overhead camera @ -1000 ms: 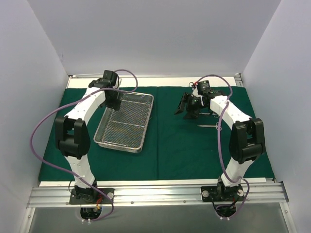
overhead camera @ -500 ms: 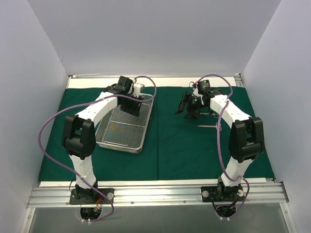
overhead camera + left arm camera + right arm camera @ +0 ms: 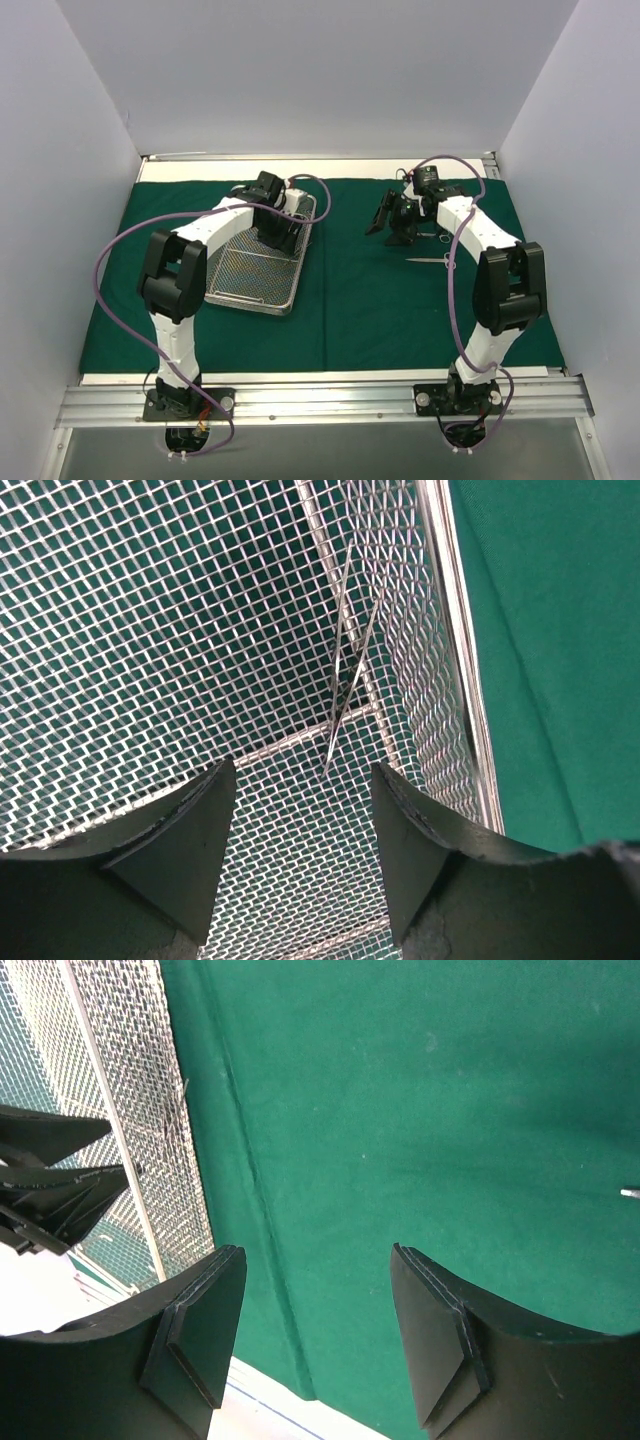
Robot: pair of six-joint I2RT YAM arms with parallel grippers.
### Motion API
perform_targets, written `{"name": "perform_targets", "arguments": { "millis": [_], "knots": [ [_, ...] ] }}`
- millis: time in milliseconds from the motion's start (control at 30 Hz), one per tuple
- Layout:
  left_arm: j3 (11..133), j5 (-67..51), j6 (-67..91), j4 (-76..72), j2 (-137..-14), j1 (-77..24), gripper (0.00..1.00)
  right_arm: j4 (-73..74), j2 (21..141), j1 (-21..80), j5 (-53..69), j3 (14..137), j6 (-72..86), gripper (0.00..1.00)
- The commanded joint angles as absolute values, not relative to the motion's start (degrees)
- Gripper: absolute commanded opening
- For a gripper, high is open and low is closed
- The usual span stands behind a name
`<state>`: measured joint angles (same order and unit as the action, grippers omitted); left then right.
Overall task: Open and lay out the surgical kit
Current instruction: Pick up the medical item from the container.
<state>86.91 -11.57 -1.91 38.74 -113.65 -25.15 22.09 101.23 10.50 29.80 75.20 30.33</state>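
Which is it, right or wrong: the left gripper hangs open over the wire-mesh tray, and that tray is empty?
Wrong in one respect: the wire-mesh tray is not empty. The left wrist view shows a slim metal instrument inside it, near the middle of a long side. The left gripper does hang open over the tray.

you're facing plain white panel walls [image 3: 300, 70] on three sides, a white tabletop [image 3: 350, 168], and a silver aluminium rail [image 3: 330, 400] nearest you.
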Motion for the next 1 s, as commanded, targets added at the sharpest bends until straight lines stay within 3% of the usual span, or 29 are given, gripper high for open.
{"name": "perform_targets", "arguments": {
  "millis": [0,367,567,800,967],
  "knots": [
    [86.6,-13.4,-2.1,35.9,-114.6,-25.6,0.65,22.9,97.6,10.1,29.3,74.2,30.8,0.60],
    [84.5,-13.2,-1.9,33.7,-116.0,-25.9,0.60,23.1,96.9,10.2,29.1,73.8,30.9,0.60],
    [85.3,-10.3,-2.4,34.8,-117.9,-26.5,0.46,23.1,96.7,10.2,29.2,73.6,31.0,0.60],
    [83.3,-6.9,-2.0,34.4,-117.5,-27.6,0.45,22.8,96.2,10.4,29.3,72.8,31.3,0.60],
    [82.7,-2.4,-1.8,34.9,-117.1,-28.8,0.38,22.4,95.9,10.6,29.4,72.2,31.4,0.60]
  ]
}}
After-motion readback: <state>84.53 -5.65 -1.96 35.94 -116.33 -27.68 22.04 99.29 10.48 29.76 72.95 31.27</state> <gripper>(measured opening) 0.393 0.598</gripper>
